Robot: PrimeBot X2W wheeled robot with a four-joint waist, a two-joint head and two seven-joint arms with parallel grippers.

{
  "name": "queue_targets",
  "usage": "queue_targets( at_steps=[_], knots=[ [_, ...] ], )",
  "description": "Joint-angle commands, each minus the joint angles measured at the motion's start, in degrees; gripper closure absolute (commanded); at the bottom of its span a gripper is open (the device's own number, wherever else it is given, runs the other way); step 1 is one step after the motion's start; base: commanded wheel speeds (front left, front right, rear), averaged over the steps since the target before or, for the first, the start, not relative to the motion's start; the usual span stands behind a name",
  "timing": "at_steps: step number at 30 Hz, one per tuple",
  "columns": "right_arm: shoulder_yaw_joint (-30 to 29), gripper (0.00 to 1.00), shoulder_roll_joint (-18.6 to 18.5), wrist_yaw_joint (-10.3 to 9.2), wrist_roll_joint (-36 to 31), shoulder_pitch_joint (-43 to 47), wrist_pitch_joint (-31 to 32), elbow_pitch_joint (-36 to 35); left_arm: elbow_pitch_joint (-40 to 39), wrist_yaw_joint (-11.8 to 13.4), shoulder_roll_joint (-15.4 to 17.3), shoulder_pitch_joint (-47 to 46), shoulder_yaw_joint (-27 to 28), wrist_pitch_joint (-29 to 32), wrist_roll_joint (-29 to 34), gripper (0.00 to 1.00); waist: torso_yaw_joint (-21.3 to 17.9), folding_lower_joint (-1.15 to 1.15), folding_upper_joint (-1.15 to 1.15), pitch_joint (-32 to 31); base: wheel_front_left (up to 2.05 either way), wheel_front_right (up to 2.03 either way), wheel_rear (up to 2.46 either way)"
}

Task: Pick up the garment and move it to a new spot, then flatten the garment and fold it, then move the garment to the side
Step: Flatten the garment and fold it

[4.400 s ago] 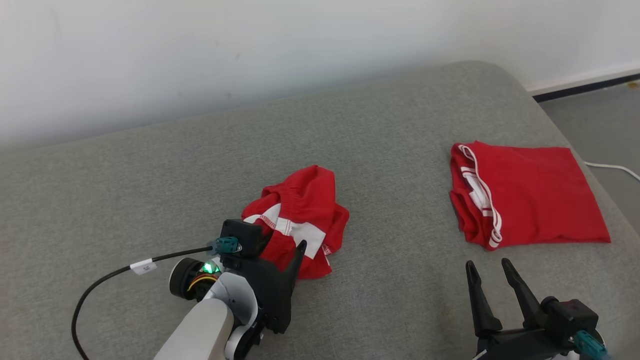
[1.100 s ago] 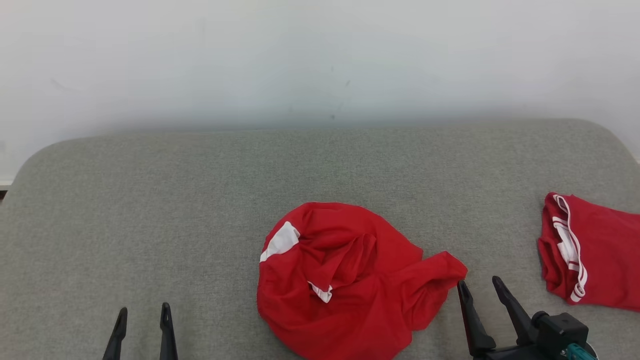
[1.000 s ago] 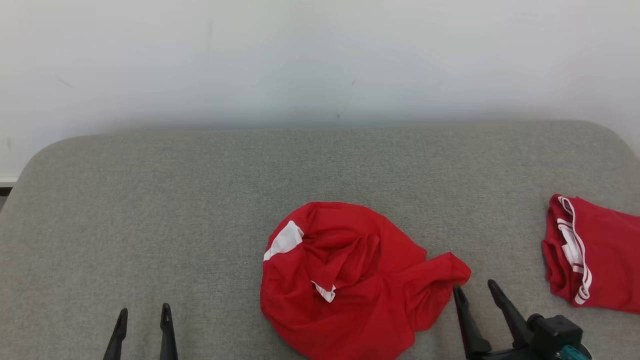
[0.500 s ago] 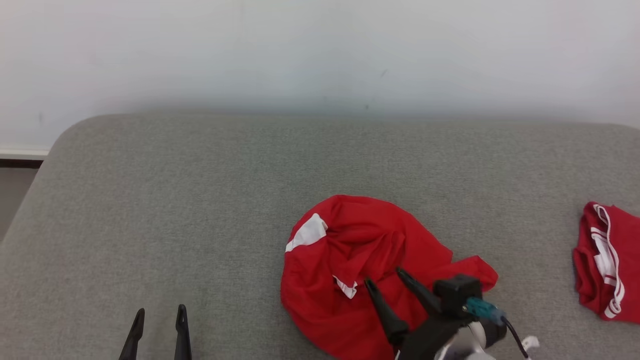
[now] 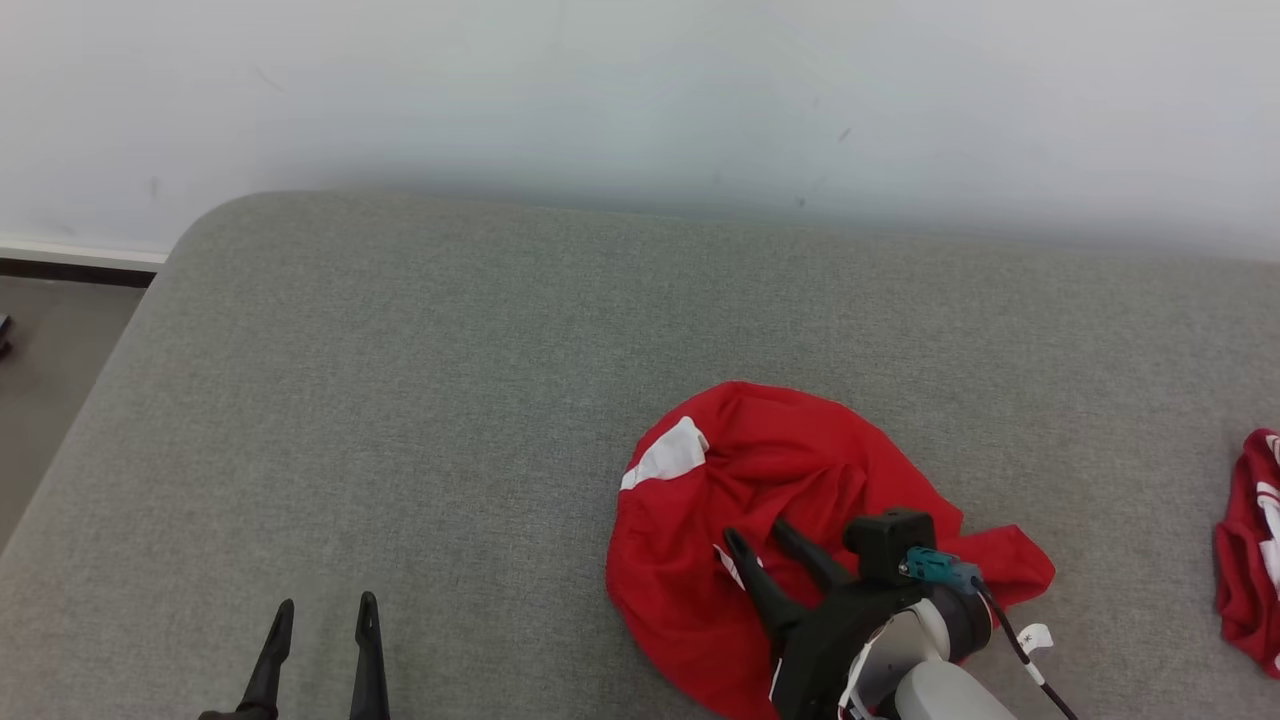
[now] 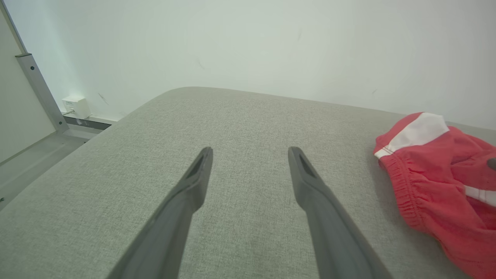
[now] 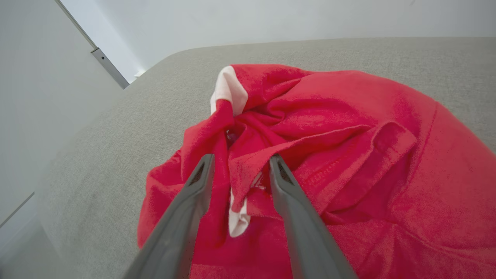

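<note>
Red shorts (image 5: 800, 470): crumpled in a heap on the grey cushion, right of centre and towards my near edge. The white patch sits on its left rim and the elastic waistband (image 6: 399, 182) faces my left arm. The heap has the same shape it had a second ago.
Right gripper (image 5: 760, 535): here's the change! A second ago it sat on the cushion beside the right-hand flap, and now it's over the heap from the near side, fingers down in the middle folds.
Right jaws: parted, astride a raised ridge of red cloth (image 7: 232, 155) with a white strip hanging below it. They look a touch narrower than half a second ago, and I can't see a firm pinch.
Left gripper (image 5: 327, 602): low at my left over bare cushion, well apart from the shorts, same spot as before.
Left jaws: wide open, nothing between them (image 6: 251, 151).
Grey cushion (image 5: 400, 400): its rounded left corner has come into frame. That's my head camera swinging left, not the cushion moving.
Folded pair (image 5: 1250, 550): red with white trim, now cut off by the right edge, again from the camera's swing.
Floor (image 5: 50, 350): a strip is newly visible at far left, below the white wall (image 5: 600, 90).
</note>
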Motion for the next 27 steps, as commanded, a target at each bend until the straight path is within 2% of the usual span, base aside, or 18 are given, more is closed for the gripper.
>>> queue_targets(
  at_steps=[1,9,17,27],
  knots=[
    [0.4,1.00,0.1,-0.15,0.6,-0.4,-0.4,0.6,0.1,-0.2,-0.3,0.0,0.1,-0.2,0.3,0.00,0.4,-0.01,0.00,0.1,0.00,0.00,0.00],
    [-1.5,1.00,0.0,-0.15,0.9,-1.1,-3.6,1.3,-0.2,-0.1,-0.4,0.8,1.1,-0.2,0.5,0.00,-0.4,-0.01,0.00,-0.4,0.00,0.00,0.00],
    [-12.5,1.00,-2.1,-0.15,-3.0,0.7,-5.0,-2.1,-0.7,-0.2,-0.4,1.1,1.4,-0.2,0.6,0.00,-2.2,-0.01,0.00,-0.7,0.00,0.00,0.00],
    [-23.9,1.00,-6.0,-0.15,-7.5,4.4,0.7,-8.9,-0.5,-0.5,-0.5,1.2,1.3,-0.2,0.9,0.00,-3.9,-0.01,0.00,-0.5,0.00,0.00,0.00]
  ],
)
